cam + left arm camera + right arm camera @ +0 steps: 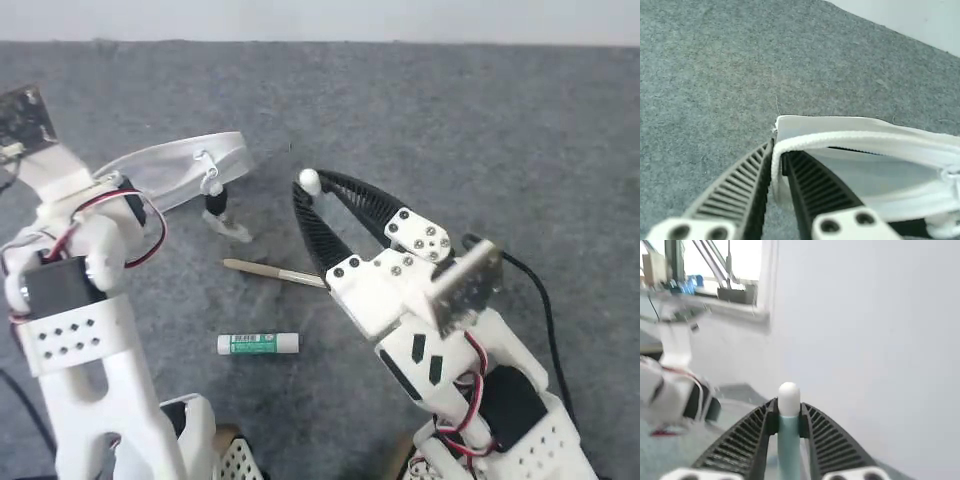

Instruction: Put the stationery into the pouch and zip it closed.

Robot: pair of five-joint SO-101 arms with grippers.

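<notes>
The white pouch hangs off the carpet at the back left with its mouth open. In the left wrist view my left gripper is shut on the pouch's rim at one end. My right gripper is raised over the middle of the table, to the right of the pouch and apart from it. It is shut on a teal pen with a rounded white cap that sticks out past the fingertips. A thin wooden pencil and a green-labelled glue stick lie on the carpet.
Grey carpet covers the table, with open room at the back right. A zip pull and tag dangle below the pouch. The arms' white bases stand at the front edge, and a black cable runs at the right.
</notes>
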